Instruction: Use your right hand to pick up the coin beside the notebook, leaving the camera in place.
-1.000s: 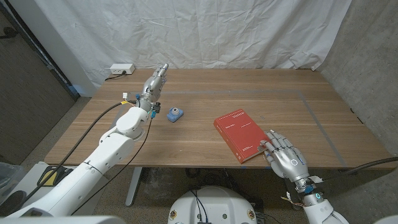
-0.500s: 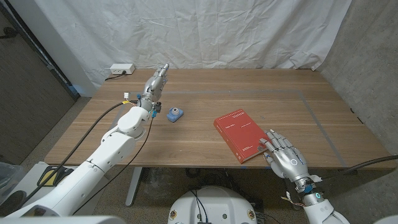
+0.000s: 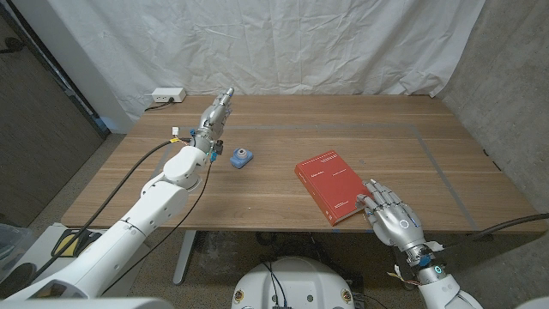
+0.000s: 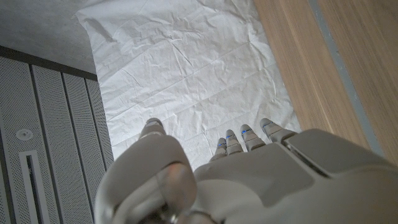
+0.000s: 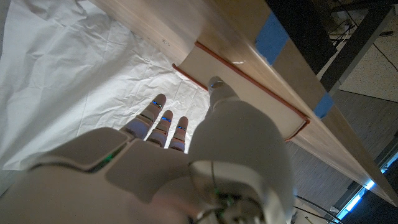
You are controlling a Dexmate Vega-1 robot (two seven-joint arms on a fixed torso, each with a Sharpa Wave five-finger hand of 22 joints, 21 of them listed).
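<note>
Right now my right hand (image 3: pixel 393 216) sits at the near right of the table (image 3: pixel 283 193), close to its near edge, fingers spread and holding nothing, with the fingertips (image 3: pixel 370 199) at the near right corner of the red notebook (image 3: pixel 333 186). In the right wrist view the fingers (image 5: pixel 163 120) reach along the table beside the book's pale page edge, and the thumb (image 5: pixel 217 84) lies next to it. The coin itself I cannot make out; it is too small or hidden by my fingers, so I cannot say exactly where it lies. Judging from the task, it should be just beside the notebook, probably under or just ahead of my fingertips. The notebook's long axis runs diagonally, from far left to near right, so its right edge runs away from my hand toward the far side. The small blue camera (image 3: pixel 241 157) stands well apart to the far left, near my left hand (image 3: pixel 214 115), which is stretched out with fingers extended, gripping nothing. My right hand is much the nearer to the notebook. Open wood lies to the right and beyond; the near edge is under my palm, leaving little room to draw back.
</note>
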